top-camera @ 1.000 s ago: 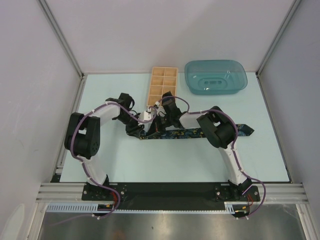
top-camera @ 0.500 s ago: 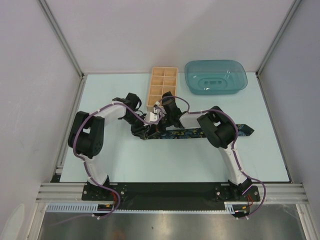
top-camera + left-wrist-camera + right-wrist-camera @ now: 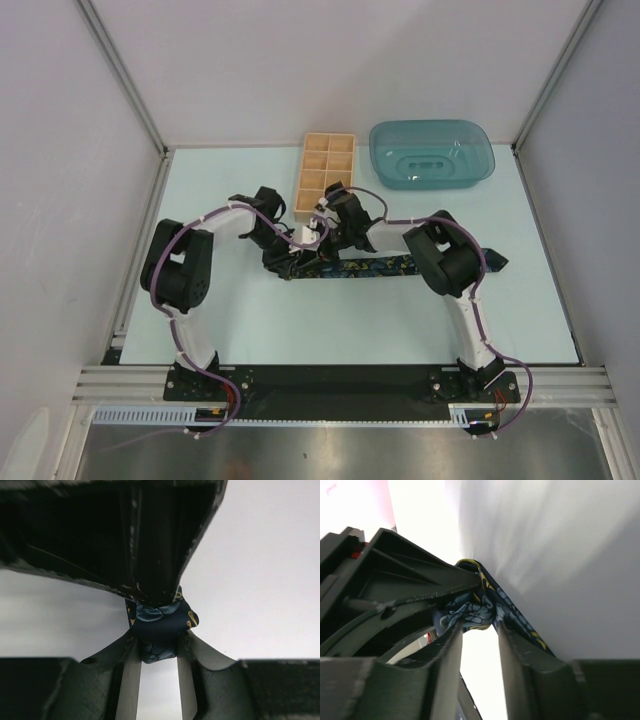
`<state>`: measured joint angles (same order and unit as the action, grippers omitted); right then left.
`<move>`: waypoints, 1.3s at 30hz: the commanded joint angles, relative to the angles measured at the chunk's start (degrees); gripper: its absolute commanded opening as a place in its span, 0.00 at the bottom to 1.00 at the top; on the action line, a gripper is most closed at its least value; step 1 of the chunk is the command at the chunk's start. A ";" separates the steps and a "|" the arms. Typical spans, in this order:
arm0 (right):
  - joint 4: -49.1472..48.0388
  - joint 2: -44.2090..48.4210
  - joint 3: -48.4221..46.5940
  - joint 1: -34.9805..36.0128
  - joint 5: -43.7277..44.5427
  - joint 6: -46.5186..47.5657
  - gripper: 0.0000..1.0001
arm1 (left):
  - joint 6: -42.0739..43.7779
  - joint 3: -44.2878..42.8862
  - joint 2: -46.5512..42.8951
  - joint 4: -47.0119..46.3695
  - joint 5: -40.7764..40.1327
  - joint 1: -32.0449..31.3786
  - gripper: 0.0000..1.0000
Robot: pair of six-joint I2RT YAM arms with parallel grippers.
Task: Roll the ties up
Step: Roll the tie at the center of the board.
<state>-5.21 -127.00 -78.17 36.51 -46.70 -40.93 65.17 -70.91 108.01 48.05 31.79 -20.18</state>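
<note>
Top view first: my left end effector [image 3: 293, 260] and right end effector [image 3: 318, 247] sit nose to nose over one end of the tie [image 3: 375, 267]. The rest of it lies flat on the surface [image 3: 250, 320], running away past the right end effector and under that arm. Beyond both tips is the wooden box [image 3: 325, 170], with the teal tray [image 3: 432, 153] beside it.

Left wrist: a bunched lump of tie [image 3: 162, 622] is wedged between my fingers [image 3: 131, 680], squeezed from both sides, so that one is clamped on it. The right end effector's dark body is directly ahead.

Right wrist: fingers [image 3: 515, 660] are apart with a bright gap between them, and the bunched fabric [image 3: 470, 612] is just off their tips.
</note>
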 commanded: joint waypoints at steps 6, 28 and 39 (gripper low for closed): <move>-1.72 5.62 1.62 -1.09 -1.73 -2.40 0.47 | 2.42 -0.63 2.91 -0.86 -3.58 -0.65 0.35; -1.03 0.88 0.12 -0.12 1.00 -0.39 0.15 | 2.33 -0.19 1.68 -0.86 -2.96 -0.47 0.41; 1.08 1.23 0.91 -1.79 1.52 1.55 0.00 | 1.28 -0.46 -3.31 -2.26 0.38 1.55 0.73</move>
<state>-5.61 -125.91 -76.62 35.77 -46.81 -41.52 65.93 -71.48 108.40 47.44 30.57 -19.88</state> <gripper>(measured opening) 0.020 0.678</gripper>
